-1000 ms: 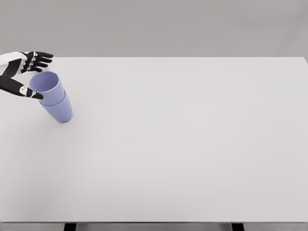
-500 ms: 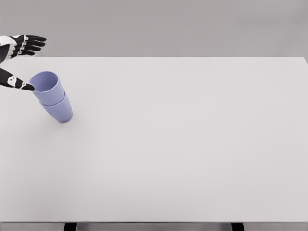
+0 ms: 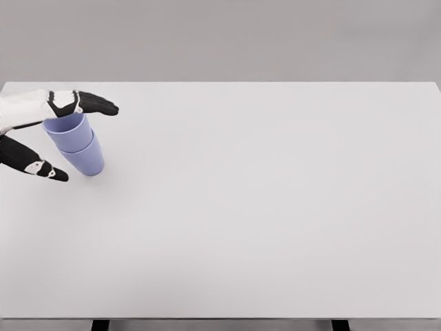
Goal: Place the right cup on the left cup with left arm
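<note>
Purple cups stood nested, one inside the other, near the far-left corner of your white counter. Your left hand was spread wide around the stack, its fingers reaching over the rim, thumb in front, gripping nothing you could see.

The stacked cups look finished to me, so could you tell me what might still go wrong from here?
1. The left hand is open but straddles the cups, fingers over the rim and thumb beside the base; a careless retreat could knock the stack over.
2. The upper cup sits straight in the lower cup, but a hard bump might unseat it.
3. The stack stands near the left edge of the table.
</note>
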You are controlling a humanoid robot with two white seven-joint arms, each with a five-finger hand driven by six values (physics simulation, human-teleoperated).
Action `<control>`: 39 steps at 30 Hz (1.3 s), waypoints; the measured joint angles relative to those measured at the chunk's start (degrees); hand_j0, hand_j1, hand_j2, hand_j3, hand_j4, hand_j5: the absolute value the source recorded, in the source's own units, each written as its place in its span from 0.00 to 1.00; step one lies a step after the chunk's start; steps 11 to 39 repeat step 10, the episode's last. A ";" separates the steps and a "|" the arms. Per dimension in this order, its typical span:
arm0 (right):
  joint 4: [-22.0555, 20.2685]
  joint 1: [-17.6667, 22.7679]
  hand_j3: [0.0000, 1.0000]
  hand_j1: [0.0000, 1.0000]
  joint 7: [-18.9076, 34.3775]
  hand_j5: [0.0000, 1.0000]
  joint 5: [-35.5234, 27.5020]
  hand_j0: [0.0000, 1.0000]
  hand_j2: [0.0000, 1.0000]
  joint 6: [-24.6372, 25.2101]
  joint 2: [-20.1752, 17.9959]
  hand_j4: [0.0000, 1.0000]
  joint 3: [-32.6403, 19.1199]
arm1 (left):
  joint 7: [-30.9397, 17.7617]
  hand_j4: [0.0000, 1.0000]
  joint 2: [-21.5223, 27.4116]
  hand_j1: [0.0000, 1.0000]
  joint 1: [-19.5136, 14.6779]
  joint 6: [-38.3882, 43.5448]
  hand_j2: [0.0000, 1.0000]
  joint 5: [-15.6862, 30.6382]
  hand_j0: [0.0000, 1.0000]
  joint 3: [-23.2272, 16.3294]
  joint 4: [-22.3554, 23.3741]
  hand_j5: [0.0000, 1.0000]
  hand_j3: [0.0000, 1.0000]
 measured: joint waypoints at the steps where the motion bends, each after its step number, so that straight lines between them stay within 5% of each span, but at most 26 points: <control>1: 0.00 0.00 1.00 1.00 0.01 1.00 0.00 1.00 1.00 0.00 0.00 1.00 0.00 | -0.11 1.00 -0.92 1.00 0.00 -0.59 1.00 -0.73 1.00 0.34 -0.02 1.00 1.00; 39: 0.00 0.00 1.00 1.00 0.00 1.00 -0.01 1.00 1.00 0.01 0.00 1.00 -0.01 | -0.38 1.00 -3.80 1.00 0.09 -2.03 1.00 -2.78 1.00 1.37 -0.07 1.00 1.00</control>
